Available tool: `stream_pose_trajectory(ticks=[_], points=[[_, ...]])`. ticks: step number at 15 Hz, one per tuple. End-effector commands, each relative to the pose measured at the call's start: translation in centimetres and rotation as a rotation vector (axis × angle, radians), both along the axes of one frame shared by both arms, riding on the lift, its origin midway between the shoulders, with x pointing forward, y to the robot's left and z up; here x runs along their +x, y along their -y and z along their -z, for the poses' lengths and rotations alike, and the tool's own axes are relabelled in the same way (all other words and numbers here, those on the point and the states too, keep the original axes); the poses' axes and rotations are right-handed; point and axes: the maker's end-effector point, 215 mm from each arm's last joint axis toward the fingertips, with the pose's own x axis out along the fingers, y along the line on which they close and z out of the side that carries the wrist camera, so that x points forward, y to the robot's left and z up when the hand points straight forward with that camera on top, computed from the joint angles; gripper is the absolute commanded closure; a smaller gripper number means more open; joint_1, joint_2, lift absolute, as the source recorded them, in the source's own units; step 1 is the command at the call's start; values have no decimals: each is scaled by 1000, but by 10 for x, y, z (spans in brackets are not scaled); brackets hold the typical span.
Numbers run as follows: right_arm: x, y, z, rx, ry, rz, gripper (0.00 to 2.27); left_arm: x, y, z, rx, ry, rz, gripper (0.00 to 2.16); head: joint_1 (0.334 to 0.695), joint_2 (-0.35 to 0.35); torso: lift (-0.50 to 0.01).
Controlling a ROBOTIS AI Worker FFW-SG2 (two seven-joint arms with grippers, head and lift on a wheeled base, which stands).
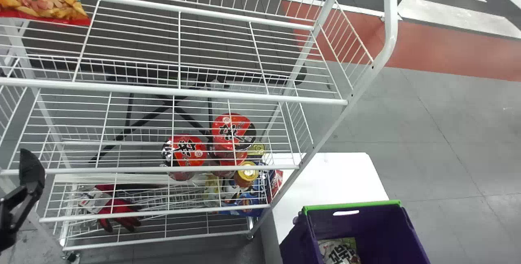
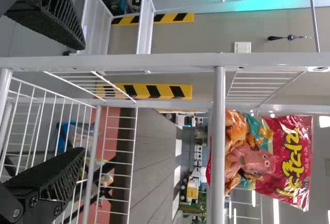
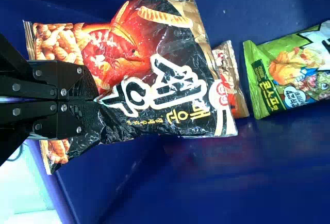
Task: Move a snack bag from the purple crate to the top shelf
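Lifting of the bag (image 3: pixel 154 79) from the crate (image 1: pixel 390 231). The right gripper (image 3: pixel 95 100) is clenched on the bag, whose film spreads to both sides of the jaws and beyond their tips, over the crate's interior; two packets lie farther past them. Best practice: rise straight and slowly, pinch firm, loose corners clear of the wall. The left gripper (image 2: pixel 82 99) stands spread near the rack (image 1: pixel 175 91).

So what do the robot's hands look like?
The left gripper is black, with wedge-shaped fingers, slanted slots in their sides and round screws near the base. The right gripper is black too, its links dotted with round grey screws.
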Motion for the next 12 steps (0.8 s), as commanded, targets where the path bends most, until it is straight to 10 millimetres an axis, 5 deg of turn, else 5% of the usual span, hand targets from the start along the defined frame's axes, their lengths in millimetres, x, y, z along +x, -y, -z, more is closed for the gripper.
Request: stream_pose_trajectory(ticks=[1,12], points=[[0,1,0,-2,1,-2,2135,0,1,0,0,0,1,120,695,-350,-165],[1,0,2,2,7,-10,2135,2,-1,3,1,-4,-1,120,695,-350,-121]])
